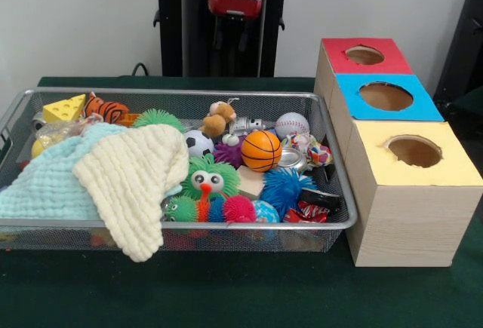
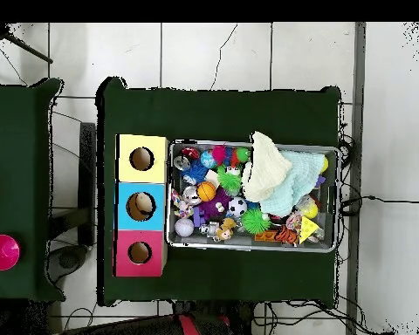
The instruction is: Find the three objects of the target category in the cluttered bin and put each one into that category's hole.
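The silver wire-mesh bin [image 1: 189,225] stands on the green table and also shows in the overhead view [image 2: 248,248]. A brown monkey-like plush [image 1: 219,119] lies near the bin's far wall, in the open; overhead it is by the wall nearest the robot [image 2: 223,231]. An orange striped plush [image 1: 106,108] lies at the far left corner [image 2: 287,234]. I see no third plush. The red-topped hole [image 1: 364,55] is the farthest of the three box holes [image 2: 140,253]. The arm's red end [image 1: 235,0] hangs drawn back before the pedestal, well away from the bin; the gripper is lost against the black.
A cream cloth [image 1: 132,173] and a mint cloth [image 1: 45,185] cover the bin's left half. A toy basketball [image 1: 261,150], a baseball [image 1: 291,124], a soccer ball [image 1: 198,143] and several spiky balls crowd the right half. The blue hole [image 1: 386,96] adjoins the red and the yellow hole [image 1: 413,151] the blue.
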`<state>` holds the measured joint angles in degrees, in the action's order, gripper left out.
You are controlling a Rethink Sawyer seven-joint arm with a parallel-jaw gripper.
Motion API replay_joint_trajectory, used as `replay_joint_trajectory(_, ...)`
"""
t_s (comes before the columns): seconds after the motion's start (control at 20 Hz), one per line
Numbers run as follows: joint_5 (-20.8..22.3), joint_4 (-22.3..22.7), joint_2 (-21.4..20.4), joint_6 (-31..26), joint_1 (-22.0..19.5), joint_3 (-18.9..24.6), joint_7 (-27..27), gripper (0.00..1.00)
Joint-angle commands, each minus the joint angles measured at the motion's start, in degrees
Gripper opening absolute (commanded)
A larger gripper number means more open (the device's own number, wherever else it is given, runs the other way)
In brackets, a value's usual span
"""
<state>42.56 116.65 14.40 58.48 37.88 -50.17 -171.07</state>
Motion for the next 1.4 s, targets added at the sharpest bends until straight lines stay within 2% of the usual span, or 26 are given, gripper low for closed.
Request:
replay_joint_trajectory(0.05,-1.3,18.8,17.0,11.2,4.1,14.4,4.3,1.00)
replay_joint_trajectory(0.35,-4.1,20.5,20.8,16.4,8.0,14.9,0.4,1.00)
replay_joint_trajectory(0.75,-7.2,21.6,24.3,21.3,11.1,15.2,-2.1,1.00)
replay_joint_trajectory(1.4,-10.8,23.4,26.9,25.6,14.3,16.7,-4.8,1.00)
